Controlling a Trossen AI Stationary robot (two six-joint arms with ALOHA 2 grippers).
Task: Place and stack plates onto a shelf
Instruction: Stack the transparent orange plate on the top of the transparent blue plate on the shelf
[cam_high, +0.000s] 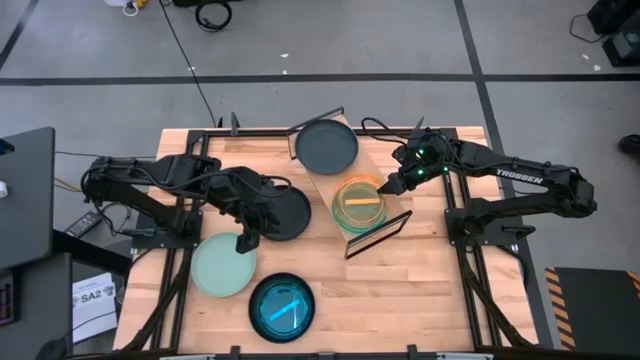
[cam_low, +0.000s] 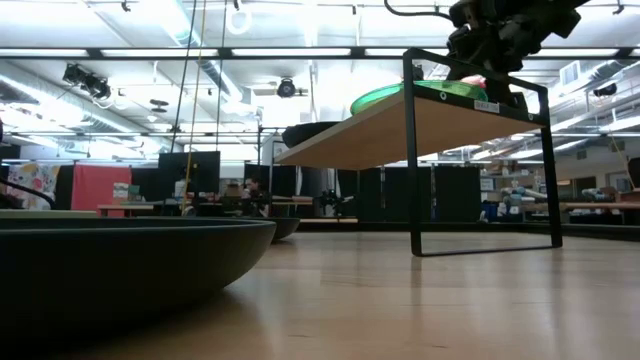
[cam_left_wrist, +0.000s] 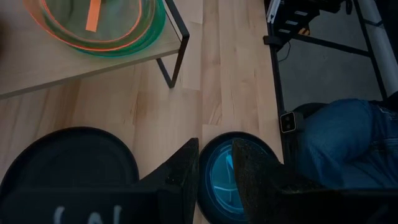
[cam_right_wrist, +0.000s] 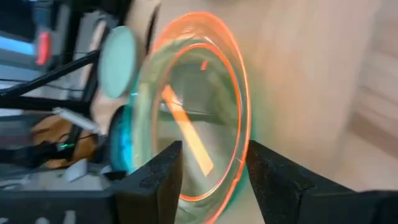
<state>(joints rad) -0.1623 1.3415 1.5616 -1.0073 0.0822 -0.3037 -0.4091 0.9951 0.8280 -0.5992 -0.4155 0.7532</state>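
A: Log, left to right. Left gripper (cam_high: 245, 240) sits high over the tabletop, between the black plate (cam_high: 283, 212) and the pale green plate (cam_high: 222, 264). Its wrist view shows the fingers (cam_left_wrist: 180, 171) set narrowly apart with nothing between them. Teal plate (cam_high: 281, 306) lies near the front edge, in front and to the right of the pale green one.

B: And the shelf (cam_high: 345, 185)?

A: It runs diagonally across the table centre. A dark grey plate (cam_high: 326, 146) is on its far end; the orange plate (cam_high: 359, 199) is stacked on a green plate (cam_high: 343, 220) toward its near end. Right gripper (cam_high: 392, 185) is at the orange rim, fingers (cam_right_wrist: 158, 171) wide, holding nothing that I can see. I judge this a release just made or a final nudge.

B: How to do it well?

A: Judgement: lift straight up before pulling away, so neither finger catches the rim and drags the stack. Check that orange is seated concentric on green.

B: Edges, room?

A: The stack sits near the shelf's end, just beside the black wire frame (cam_high: 378, 234); a sideways push risks sliding it off. Open shelf board lies between the stack and the dark grey plate. The table's right half is bare wood, good for retreat. The left side is crowded: three plates close together, so the left arm should stay high when travelling.
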